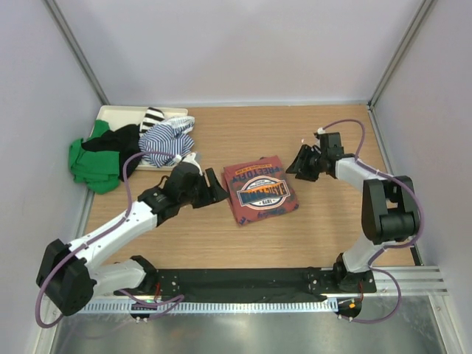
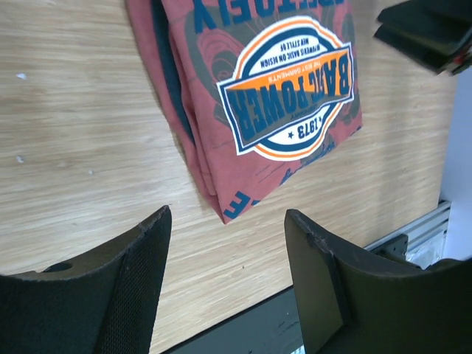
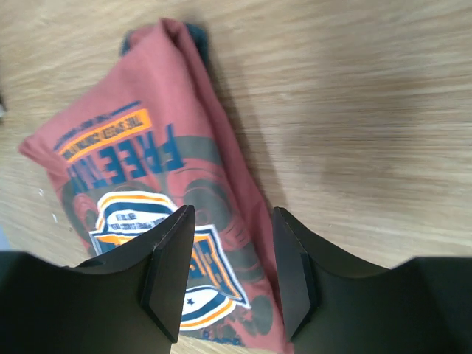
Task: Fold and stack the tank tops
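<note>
Red tank top [image 1: 260, 191]: folded, logo up, flat at centre of desk [image 1: 324, 221].
Left fingers [image 1: 216, 186]: parted, empty, just left of it.
Right fingers [image 1: 298, 164]: parted, empty, near its right edge.
Striped tank top [image 1: 168, 140]: heaped far left, by tray [image 1: 110, 112].

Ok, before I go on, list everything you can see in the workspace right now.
red tank top: one, brick-red with a round navy, orange and white logo, folded flat mid-table.
striped top: one, thin navy-and-white stripes, bunched on the pile at the far left.
wide-striped garment: one, black and white, at the back of the pile.
black garment: one, black, middle of the pile.
green garment: one, bright green, the pile's left side.
tray: one, cream, far-left corner under the pile.
table: one, light wood.
left tool: one, black, open and empty, beside the red top's left edge.
right tool: one, black, open and empty, right of the red top.
</note>
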